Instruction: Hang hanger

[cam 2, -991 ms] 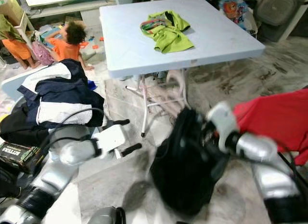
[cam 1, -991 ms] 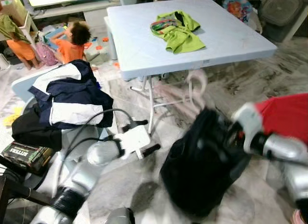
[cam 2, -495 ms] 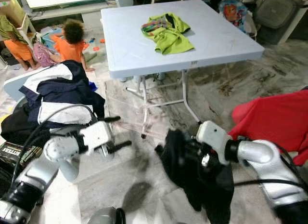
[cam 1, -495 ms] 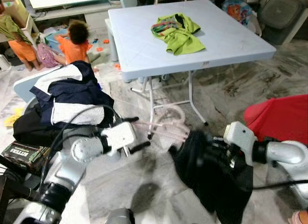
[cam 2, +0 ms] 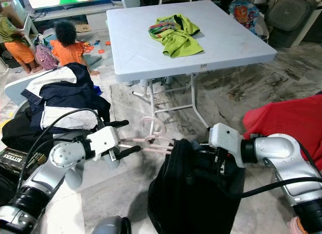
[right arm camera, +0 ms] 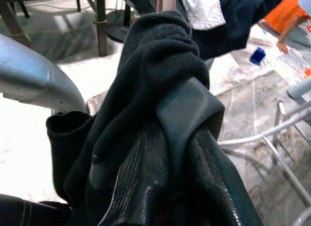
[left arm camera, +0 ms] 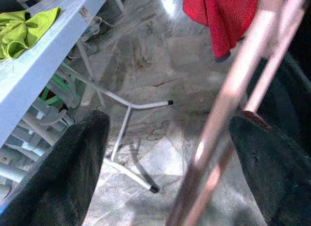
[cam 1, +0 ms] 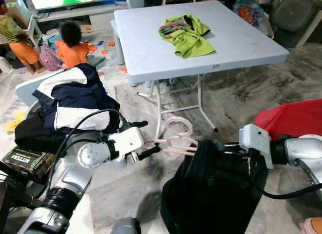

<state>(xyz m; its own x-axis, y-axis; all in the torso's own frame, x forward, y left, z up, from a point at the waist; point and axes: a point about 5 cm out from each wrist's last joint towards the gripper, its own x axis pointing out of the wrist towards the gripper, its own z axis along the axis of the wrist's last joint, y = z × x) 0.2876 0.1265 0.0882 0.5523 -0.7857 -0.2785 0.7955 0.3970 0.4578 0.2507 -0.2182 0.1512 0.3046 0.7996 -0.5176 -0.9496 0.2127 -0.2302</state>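
Note:
A pink hanger (cam 1: 176, 133) carries a black garment (cam 1: 211, 193) that hangs low over the floor in front of me. My right gripper (cam 1: 232, 156) is shut on the garment's top fold, its fingers (right arm camera: 160, 187) pinching the cloth near the hanger. The hanger's hook end sticks out toward my left gripper (cam 1: 152, 137), which is open. In the left wrist view the pink hanger bar (left arm camera: 228, 95) runs between its two spread fingers (left arm camera: 73, 177) without touching them.
A white folding table (cam 1: 151, 58) stands ahead with a green garment (cam 1: 188, 32) on it; its legs are just behind the hanger. A chair with a navy-and-white jacket (cam 1: 75, 100) is at left, a red cloth (cam 1: 297, 121) at right. Two small people (cam 1: 70, 45) are at back left.
My right gripper swung the black garment down and settled, turning the hanger's hook toward the left. My left gripper hardly moved as the hanger bar came between its fingers.

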